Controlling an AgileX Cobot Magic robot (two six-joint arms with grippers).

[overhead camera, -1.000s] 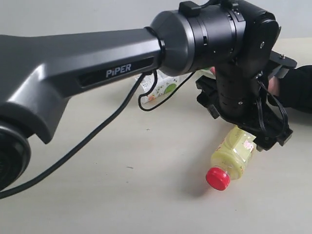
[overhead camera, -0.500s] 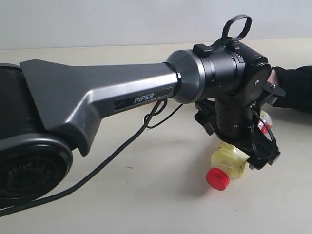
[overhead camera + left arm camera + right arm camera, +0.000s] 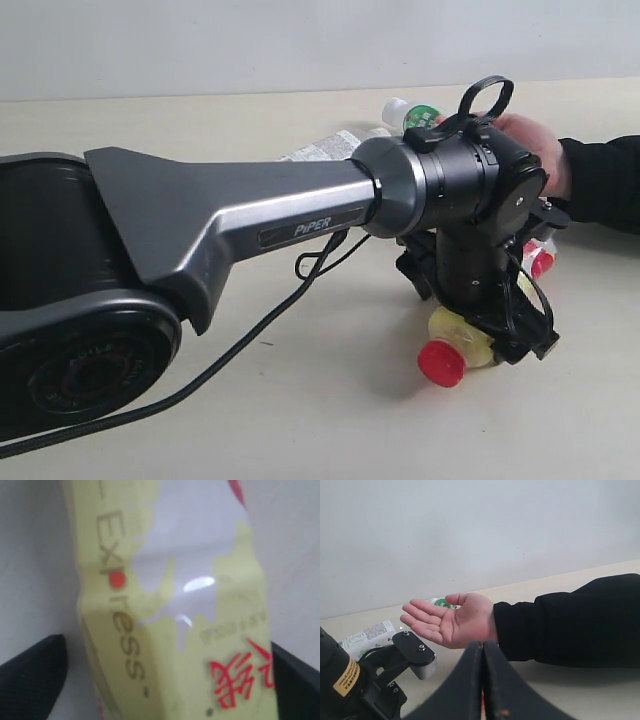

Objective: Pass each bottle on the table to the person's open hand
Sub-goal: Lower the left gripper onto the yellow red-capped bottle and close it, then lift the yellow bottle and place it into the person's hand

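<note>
The yellow bottle [image 3: 470,337] with its red cap [image 3: 441,363] lies on the table [image 3: 300,400]. My left gripper [image 3: 497,325] is down over its body. In the left wrist view the yellow bottle [image 3: 170,610] fills the frame between the two black fingers [image 3: 35,675], and the left gripper [image 3: 165,680] is open, with a sliver of table showing beside one finger. The person's open hand [image 3: 452,621] waits palm up, also seen as the hand [image 3: 530,135] behind the arm. My right gripper [image 3: 483,647] is shut and empty.
The white bottle with the green mark [image 3: 413,113] lies behind the hand. The white-labelled bottle [image 3: 322,148] is behind my left arm [image 3: 250,215]. The red-labelled bottle [image 3: 541,258] peeks out by the gripper. A black sleeve [image 3: 600,185] crosses the right side.
My left arm has dropped, bringing the gripper down over the yellow bottle. The hand and the far bottles now show above it.
</note>
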